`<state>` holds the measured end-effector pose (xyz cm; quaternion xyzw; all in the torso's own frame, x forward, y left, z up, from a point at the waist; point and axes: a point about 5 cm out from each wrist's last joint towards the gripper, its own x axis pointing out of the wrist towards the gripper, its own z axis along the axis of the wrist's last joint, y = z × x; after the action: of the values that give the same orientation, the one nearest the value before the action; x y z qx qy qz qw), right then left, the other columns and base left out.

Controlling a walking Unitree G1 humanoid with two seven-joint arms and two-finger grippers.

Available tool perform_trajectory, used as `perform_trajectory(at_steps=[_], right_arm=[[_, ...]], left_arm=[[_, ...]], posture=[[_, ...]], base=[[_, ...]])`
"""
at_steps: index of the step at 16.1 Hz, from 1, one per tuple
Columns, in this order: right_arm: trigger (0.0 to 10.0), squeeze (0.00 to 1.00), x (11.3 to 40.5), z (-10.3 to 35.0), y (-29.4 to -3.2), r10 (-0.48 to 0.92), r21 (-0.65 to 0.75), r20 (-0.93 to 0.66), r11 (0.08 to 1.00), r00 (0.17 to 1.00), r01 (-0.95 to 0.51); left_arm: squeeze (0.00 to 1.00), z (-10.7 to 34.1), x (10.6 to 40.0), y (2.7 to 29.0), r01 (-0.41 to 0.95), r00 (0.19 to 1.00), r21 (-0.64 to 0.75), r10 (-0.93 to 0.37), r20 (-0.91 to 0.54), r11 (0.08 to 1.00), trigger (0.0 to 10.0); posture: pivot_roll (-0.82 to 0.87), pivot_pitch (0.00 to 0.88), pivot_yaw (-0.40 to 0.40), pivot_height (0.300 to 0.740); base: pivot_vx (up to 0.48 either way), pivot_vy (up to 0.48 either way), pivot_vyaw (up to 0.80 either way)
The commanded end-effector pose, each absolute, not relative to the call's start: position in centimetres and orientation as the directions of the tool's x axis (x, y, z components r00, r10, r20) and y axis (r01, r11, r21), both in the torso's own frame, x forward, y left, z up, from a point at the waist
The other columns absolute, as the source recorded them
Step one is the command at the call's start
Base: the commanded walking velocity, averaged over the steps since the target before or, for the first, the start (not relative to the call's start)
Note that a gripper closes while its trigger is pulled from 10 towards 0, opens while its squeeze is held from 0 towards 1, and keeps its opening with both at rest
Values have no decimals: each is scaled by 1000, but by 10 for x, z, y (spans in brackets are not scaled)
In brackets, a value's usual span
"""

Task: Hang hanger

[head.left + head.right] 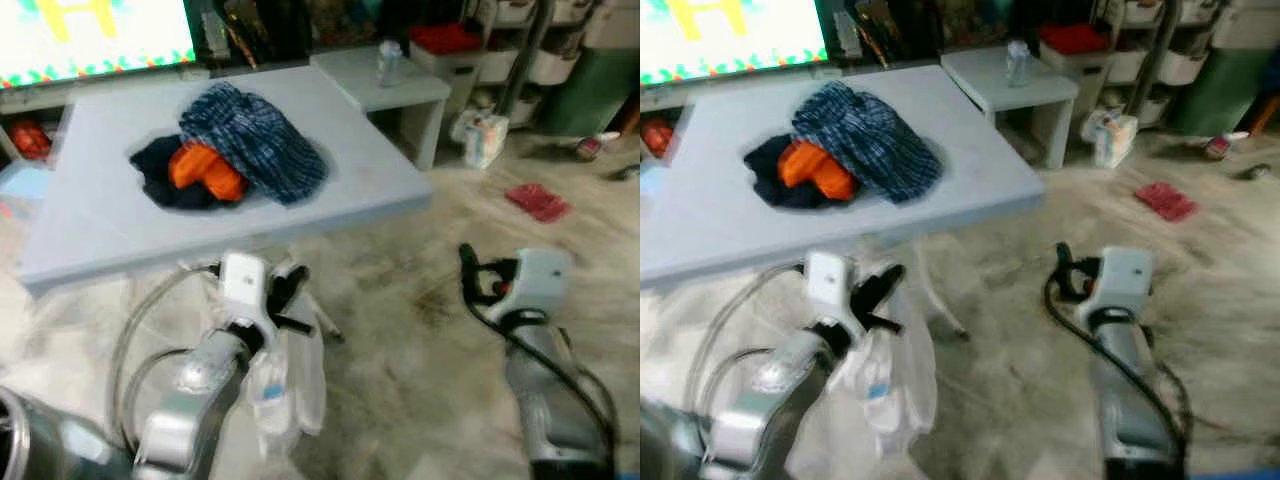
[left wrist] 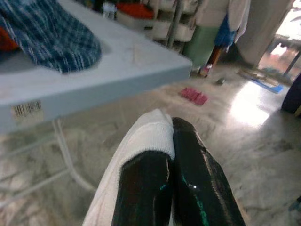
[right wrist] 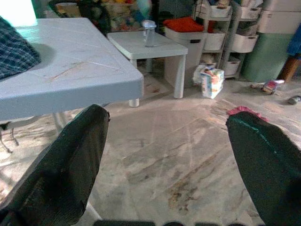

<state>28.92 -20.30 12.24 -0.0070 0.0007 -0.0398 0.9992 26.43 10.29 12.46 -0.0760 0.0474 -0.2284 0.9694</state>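
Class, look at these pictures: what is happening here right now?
A humanoid robot stands on a marbled floor before a grey table bearing a pile of clothes. Its left gripper has its jaws shut on a white garment that hangs below the table's edge. The right gripper is open and holds nothing, out over the floor. No hanger can be made out.

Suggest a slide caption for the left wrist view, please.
Left tool shut on white garment, beside the grey table holding a plaid cloth.
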Motion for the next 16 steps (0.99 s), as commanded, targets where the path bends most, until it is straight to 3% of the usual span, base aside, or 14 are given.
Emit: perform_trajectory(at_steps=[1, 6, 16], right_arm=[[10000, 0, 289, 126, -205, -90, -22, 10, 996, 996, 90], [10000, 0, 292, 125, -205, -92, -20, 15, 995, 996, 93], [10000, 0, 291, 124, -210, -102, -32, 14, 994, 995, 103]], left_arm=[[0, 131, 266, 101, 449, 888, -169, -460, -27, 877, 10000], [0, 132, 268, 102, 447, 889, -163, -456, -26, 880, 10000], [0, 131, 272, 100, 411, 905, -199, -424, -24, 889, 10000]], posture=[[1, 60, -6, 740], [6, 47, 2, 740], [-6, 46, -3, 740]], base=[[0, -326, 0], [0, -271, 0], [0, 0, 0]])
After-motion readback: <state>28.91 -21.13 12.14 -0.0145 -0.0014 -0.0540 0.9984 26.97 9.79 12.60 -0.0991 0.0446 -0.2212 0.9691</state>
